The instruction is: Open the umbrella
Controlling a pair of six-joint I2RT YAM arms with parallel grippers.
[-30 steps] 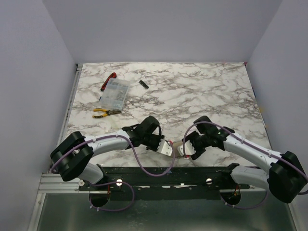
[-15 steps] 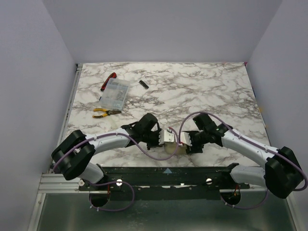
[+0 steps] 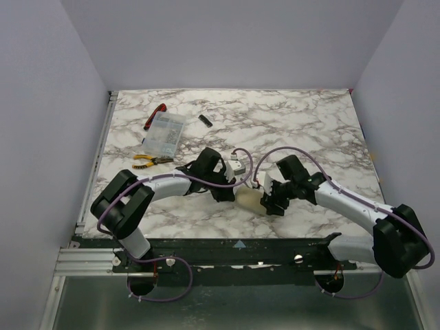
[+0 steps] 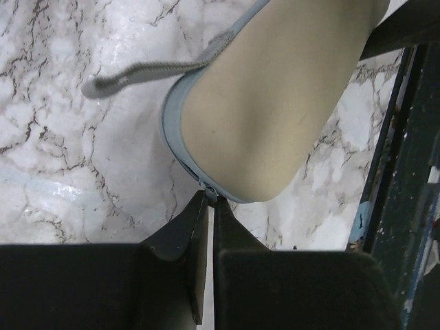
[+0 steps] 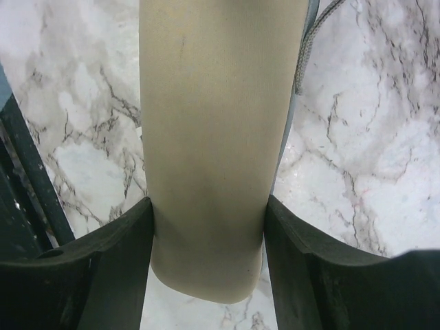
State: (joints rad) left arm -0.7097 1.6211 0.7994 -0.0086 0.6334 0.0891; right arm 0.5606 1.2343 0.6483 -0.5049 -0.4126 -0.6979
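The umbrella (image 3: 249, 199) lies folded at about 6 o'clock on the table (image 3: 309, 130), between your two hands and a little in from the near edge. A second ago both hands sat lower, almost over the black rail (image 3: 234, 245). They have since carried the cream bundle toward 12 o'clock, and the left elbow has swung inward.

Your right hand (image 3: 269, 201) is clamped around the body, and its wrist view shows the umbrella (image 5: 213, 137) squeezed between both fingers of the right hand (image 5: 210, 234). Your left hand (image 3: 237, 191) comes in from 9 o'clock. In its wrist view the left hand (image 4: 209, 206) is pinched almost closed on the grey edge trim of the umbrella (image 4: 275, 103), with the strap (image 4: 151, 72) trailing toward 10 o'clock.

Bare marble runs from 12 round to 3 o'clock. A plastic box (image 3: 165, 134), pliers (image 3: 151, 160), a red-handled tool (image 3: 155, 115) and a black stick (image 3: 204, 121) cluster at 10 to 11 o'clock, well apart from the hands.
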